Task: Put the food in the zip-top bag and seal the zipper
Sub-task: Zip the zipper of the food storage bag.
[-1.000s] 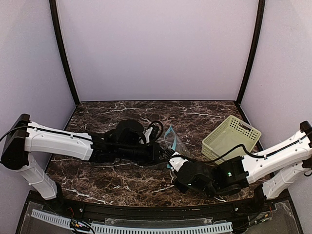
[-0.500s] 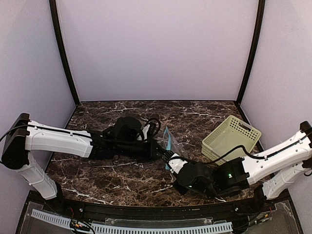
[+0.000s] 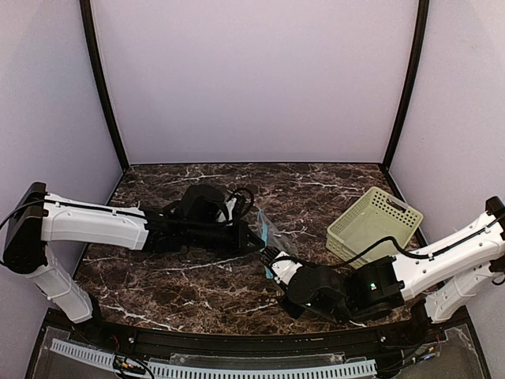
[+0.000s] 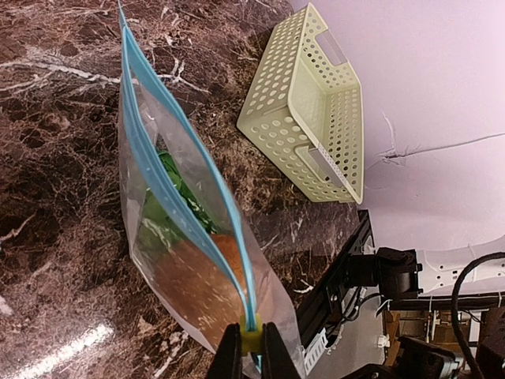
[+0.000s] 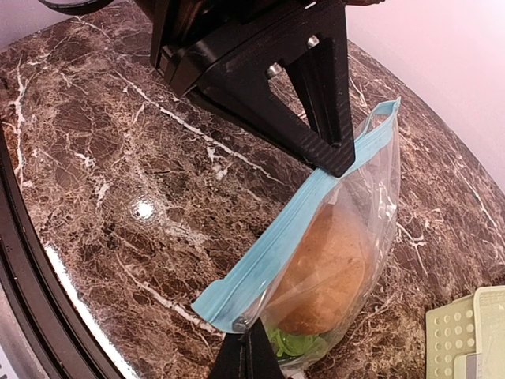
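Note:
The clear zip-top bag [image 3: 272, 230] lies between my two grippers at mid table. Inside it are the brown-orange bread roll [image 5: 335, 264] and the green vegetable [image 5: 298, 344], which also show in the left wrist view as the bread roll [image 4: 197, 276] and the vegetable [image 4: 170, 180]. My left gripper [image 4: 251, 347] is shut on the small yellow-green slider of the teal zipper [image 4: 170, 150]. Ahead of the slider the two tracks stand apart. My right gripper [image 5: 251, 347] is shut on the bag's corner at the end of the zipper [image 5: 292, 237]. In the top view the left gripper [image 3: 254, 242] and right gripper [image 3: 270, 260] are close together.
A pale green slotted basket [image 3: 372, 223] stands empty at the right, also in the left wrist view [image 4: 316, 103]. The dark marble table [image 3: 181, 284] has a black front rail. Purple walls close the back and sides.
My left gripper has drawn back to the left and away, taking the bag with it. The right gripper has followed slightly left, still holding the corner.

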{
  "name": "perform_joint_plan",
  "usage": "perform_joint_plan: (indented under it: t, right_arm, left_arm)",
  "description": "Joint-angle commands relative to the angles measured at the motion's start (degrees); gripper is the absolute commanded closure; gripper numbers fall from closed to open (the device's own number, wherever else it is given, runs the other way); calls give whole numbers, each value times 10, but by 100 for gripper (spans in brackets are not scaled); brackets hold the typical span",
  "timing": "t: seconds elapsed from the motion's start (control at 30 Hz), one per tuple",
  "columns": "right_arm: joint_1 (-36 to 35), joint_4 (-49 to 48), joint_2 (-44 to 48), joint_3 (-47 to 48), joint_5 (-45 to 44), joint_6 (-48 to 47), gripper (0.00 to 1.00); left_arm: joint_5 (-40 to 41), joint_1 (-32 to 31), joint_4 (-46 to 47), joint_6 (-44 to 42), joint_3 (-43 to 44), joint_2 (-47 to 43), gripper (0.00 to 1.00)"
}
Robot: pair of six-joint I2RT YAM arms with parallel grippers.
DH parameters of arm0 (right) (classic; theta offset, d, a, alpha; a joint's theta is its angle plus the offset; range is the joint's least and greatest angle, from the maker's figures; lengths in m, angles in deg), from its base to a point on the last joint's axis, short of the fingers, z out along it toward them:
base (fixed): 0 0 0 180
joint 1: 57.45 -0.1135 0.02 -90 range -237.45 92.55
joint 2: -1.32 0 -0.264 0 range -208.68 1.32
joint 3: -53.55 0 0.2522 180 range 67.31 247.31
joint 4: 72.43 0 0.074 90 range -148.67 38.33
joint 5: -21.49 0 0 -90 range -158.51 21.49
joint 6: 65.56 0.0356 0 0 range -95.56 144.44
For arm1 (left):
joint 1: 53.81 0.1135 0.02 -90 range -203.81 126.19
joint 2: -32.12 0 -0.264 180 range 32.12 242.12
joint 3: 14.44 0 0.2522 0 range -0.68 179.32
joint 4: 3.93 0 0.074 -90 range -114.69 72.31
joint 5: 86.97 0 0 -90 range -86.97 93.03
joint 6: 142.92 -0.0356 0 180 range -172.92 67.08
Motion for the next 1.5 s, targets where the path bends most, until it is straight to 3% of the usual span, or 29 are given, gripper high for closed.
perform_joint_plan:
  t: [0.0,1.47]
  right_arm:
    - [-19,-5,16,-3,20,7,100]
    - [-28,-1,-4,6,33,18,100]
  left_arm:
    - [41,25,-18,-17,-8,-24,99]
    - [6,115,-39,-58,1,0,99]
